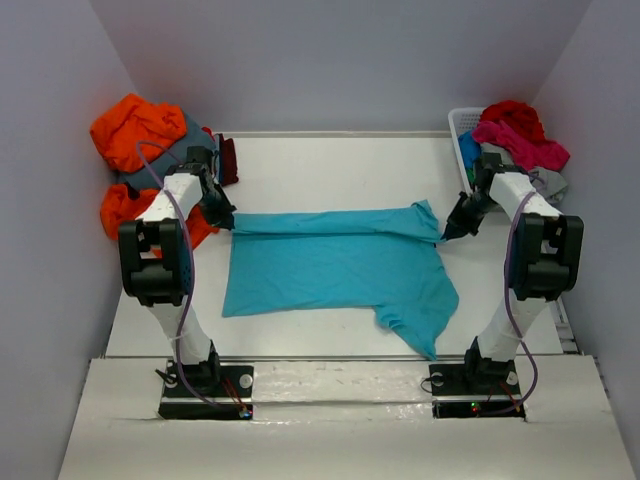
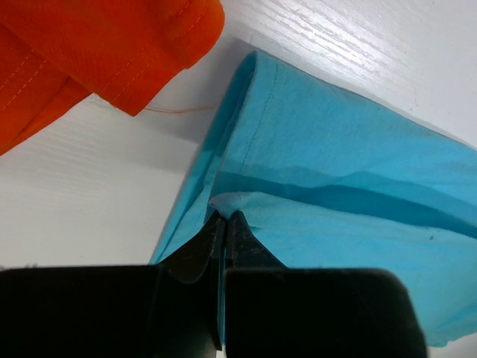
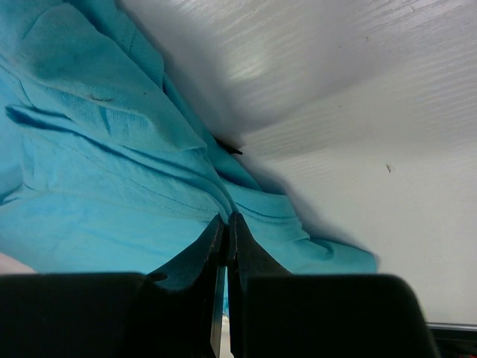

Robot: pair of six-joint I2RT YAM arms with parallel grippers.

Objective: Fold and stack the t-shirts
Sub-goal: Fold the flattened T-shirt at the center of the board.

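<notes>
Both end effectors are clamped together on the turquoise t-shirt [image 1: 330,265]: left end effector [image 2: 226,216] on the far-left corner, right end effector [image 3: 226,218] on the far-right. The shirt lies flat mid-counter, its far strip doubled over, with one sleeve trailing near-right.

Risks:
- Each bite is small and right at the fingertips. A hard outward pull likely slips the cloth out.
- Can't tell how many layers each pinch holds. If only one, the fold opens on lift.
- Uneven lift heights would skew the fold line.
- The orange t-shirt [image 2: 89,45] hem sits just beside the left grip and could snag or drag along.
- The trailing sleeve may tuck under when the shirt gets carried.

Room:
- Counter [image 1: 330,160] is bare behind the shirt, with a narrower strip in front.
- Left side is crowded by the orange pile.
- Basket [image 1: 460,122] with the pink and red t-shirts [image 1: 515,140] sits near the right arm.
- Side walls are near both arms.
</notes>
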